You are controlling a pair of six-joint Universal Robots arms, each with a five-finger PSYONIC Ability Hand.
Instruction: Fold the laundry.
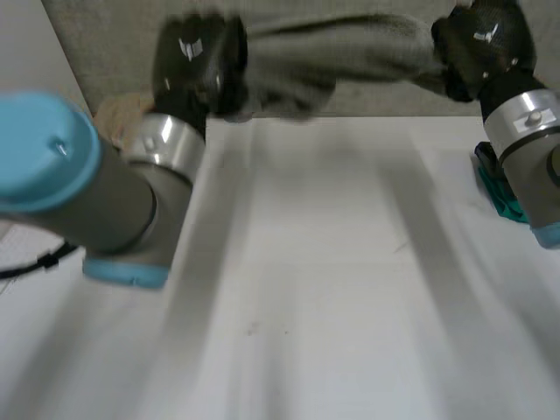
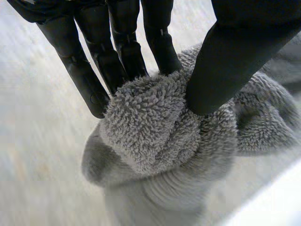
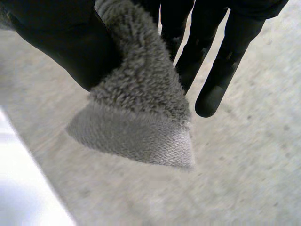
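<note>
A grey towel [image 1: 350, 52] was held stretched above the far edge of the white worktop [image 1: 332, 262]. One end was pinched between fingers [image 2: 84, 80] and thumb of the left hand [image 1: 197, 66], and a corner likewise by the right hand [image 1: 481, 44] (apparently to spread it for folding).

1. Text, labels, brands, numbers, signs: none can be read.
2. Left hand [image 1: 197, 63]: a small white mark [image 1: 191, 48] sits on its back. It cannot be read.
3. Right hand [image 1: 486, 42]: a similar small white mark sits on its back. It cannot be read.
4. Towel [image 1: 350, 52]: nothing readable on pile or hem.
</note>
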